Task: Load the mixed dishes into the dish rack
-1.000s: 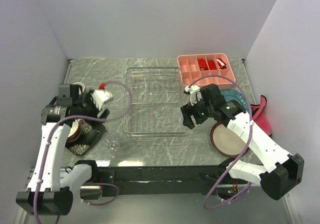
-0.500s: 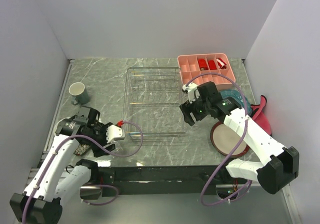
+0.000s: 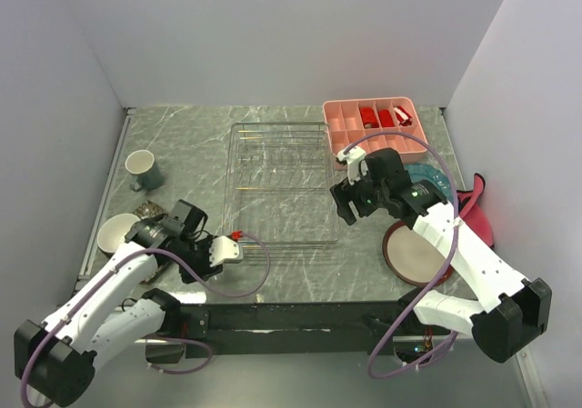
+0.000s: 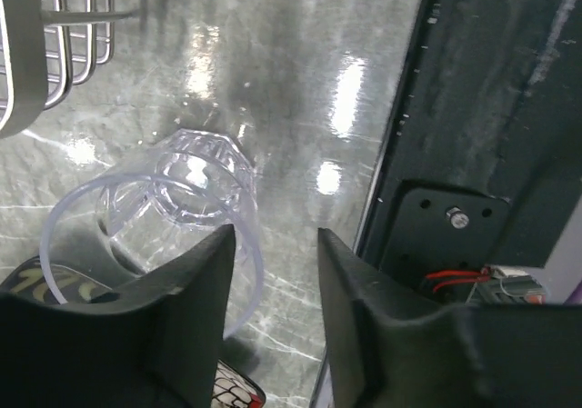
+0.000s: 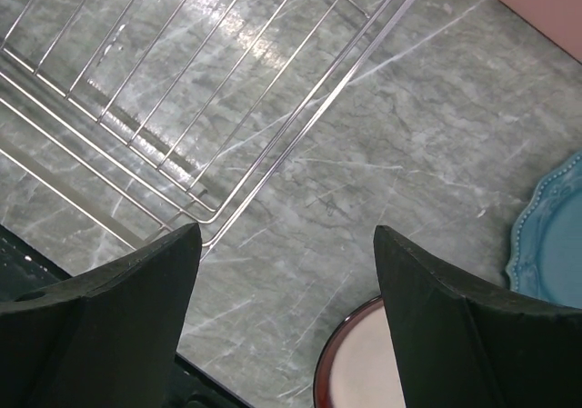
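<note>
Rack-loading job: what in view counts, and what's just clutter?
Job: dish rack, clear glass, grey-blue mug, teal scalloped plate, red-rimmed cream plate, cream-lined bowl.
Clutter: pink compartment tray, small red blocks, pink-red cloth.

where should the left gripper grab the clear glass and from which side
Take the clear glass by its rim wall, coming down from above with the left gripper, one finger inside the mouth and one outside. It seems to stand upright with its mouth open upward, and part of the rim lies in the gap between the open fingers. The wall looks thin and smooth, so close gently.
</note>
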